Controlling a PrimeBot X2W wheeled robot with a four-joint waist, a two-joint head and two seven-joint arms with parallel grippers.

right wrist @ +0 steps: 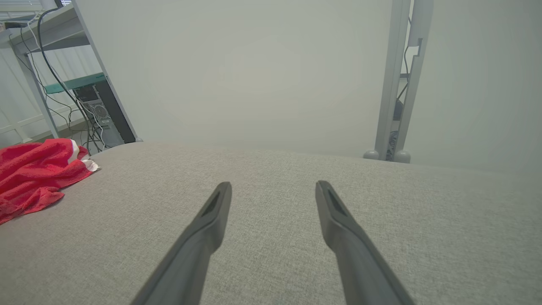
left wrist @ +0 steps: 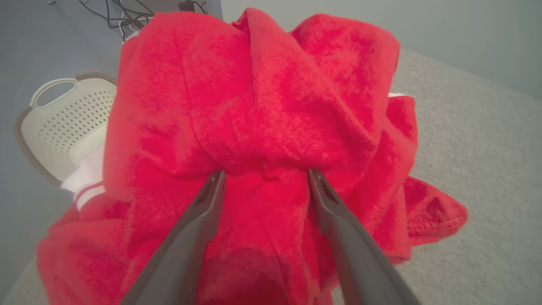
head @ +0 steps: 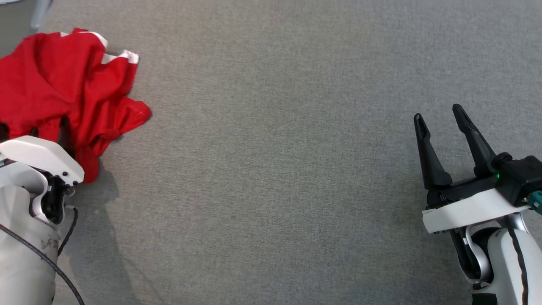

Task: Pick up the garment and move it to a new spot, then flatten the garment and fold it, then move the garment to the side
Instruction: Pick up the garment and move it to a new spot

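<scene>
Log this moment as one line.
step: pickup, not yet gripped | left gripper: open, fingertips at crumpled red garment | right gripper: open, empty, over grey surface

Garment (head: pixel 55 93) cut off by head view's left edge. Basket (left wrist: pixel 63 123) behind garment, partly hidden. Left gripper (left wrist: pixel 265 173) tips at garment folds, contact unclear.

Lab — cabled computer tower (right wrist: pixel 101 116)

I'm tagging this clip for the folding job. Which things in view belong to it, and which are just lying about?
Job: red garment, left gripper, right gripper, grey fabric surface.
Lying about: white laundry basket, computer tower, cables, metal post.
</scene>
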